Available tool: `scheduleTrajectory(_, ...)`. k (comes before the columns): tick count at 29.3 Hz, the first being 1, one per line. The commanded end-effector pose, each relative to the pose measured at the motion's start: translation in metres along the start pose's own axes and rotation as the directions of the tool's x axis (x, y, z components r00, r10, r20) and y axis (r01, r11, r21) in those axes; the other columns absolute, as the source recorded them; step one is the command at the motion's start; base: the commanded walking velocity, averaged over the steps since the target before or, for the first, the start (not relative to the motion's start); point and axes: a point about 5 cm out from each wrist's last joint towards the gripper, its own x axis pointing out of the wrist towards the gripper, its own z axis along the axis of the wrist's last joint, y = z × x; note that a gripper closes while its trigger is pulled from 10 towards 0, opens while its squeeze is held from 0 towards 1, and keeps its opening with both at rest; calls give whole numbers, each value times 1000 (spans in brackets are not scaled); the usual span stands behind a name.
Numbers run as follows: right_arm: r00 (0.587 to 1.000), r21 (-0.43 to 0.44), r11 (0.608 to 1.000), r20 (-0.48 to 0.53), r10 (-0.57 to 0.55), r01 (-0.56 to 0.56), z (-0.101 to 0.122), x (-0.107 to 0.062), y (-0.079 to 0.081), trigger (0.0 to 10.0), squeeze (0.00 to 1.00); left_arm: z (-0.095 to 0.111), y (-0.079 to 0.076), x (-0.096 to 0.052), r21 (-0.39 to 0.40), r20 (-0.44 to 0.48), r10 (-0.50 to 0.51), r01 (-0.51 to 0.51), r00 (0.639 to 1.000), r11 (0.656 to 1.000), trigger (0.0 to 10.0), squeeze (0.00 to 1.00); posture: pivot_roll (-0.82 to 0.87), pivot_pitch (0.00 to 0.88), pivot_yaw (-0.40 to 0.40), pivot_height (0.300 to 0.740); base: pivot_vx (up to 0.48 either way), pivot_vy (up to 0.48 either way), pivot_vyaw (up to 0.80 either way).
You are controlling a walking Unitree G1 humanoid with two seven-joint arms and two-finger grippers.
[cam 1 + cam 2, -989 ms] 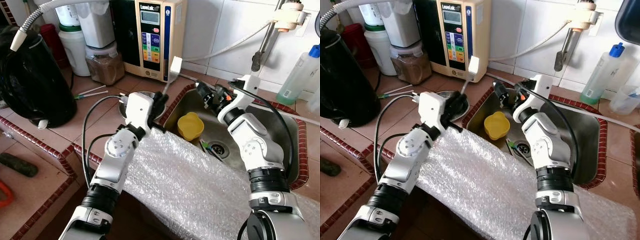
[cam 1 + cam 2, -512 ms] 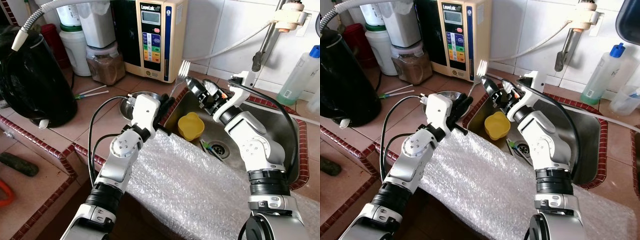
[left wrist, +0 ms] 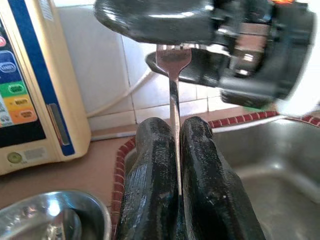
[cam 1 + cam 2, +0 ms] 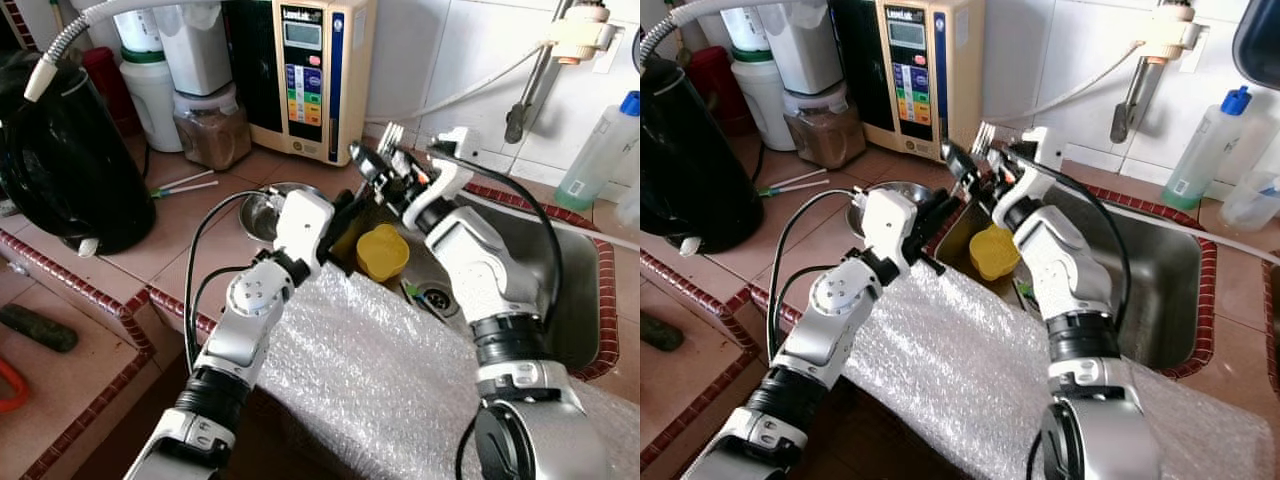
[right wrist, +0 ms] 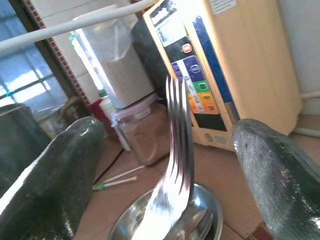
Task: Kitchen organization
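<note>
A metal fork (image 3: 173, 75) stands upright over the sink's left rim, its tines (image 4: 390, 131) pointing up. My left gripper (image 4: 347, 203) is shut on the fork's handle, the two black fingers (image 3: 152, 165) pressed together around it. My right gripper (image 4: 383, 160) has come in from the sink side and is open, its fingers (image 5: 60, 165) wide apart on either side of the tines (image 5: 177, 115) without touching them. A yellow cup (image 4: 383, 250) sits in the steel sink (image 4: 565, 300) just below both grippers.
A steel bowl (image 4: 262, 205) rests on the tiled counter beside the left arm. A cream water machine (image 4: 310, 70), jars and a black kettle (image 4: 60, 160) line the back left. Bubble wrap (image 4: 380, 370) covers the counter's front edge. A spray bottle (image 4: 598, 150) stands at the far right.
My right gripper has swung left from over the sink to flank the fork's tines. My left gripper has carried the fork a little right toward it.
</note>
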Motion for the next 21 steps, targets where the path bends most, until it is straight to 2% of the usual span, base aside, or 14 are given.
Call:
scheduleTrajectory(1,999,9,1000,17,-27,27,4,3,-2,0,0,6,-2,1,24,28,-16,15,999,1000,0,0,160,0,7,740,0,0,0)
scheduleTrajectory(10,999,77,996,16,-38,37,-1,5,-5,0,0,3,-4,-1,14,28,-11,10,1000,1000,0,0,161,0,-4,740,0,0,0)
scheduleTrajectory(21,997,89,994,33,-69,66,-3,3,-12,0,0,0,-3,-1,16,20,-4,3,1000,1000,0,0,160,0,-6,740,0,0,0)
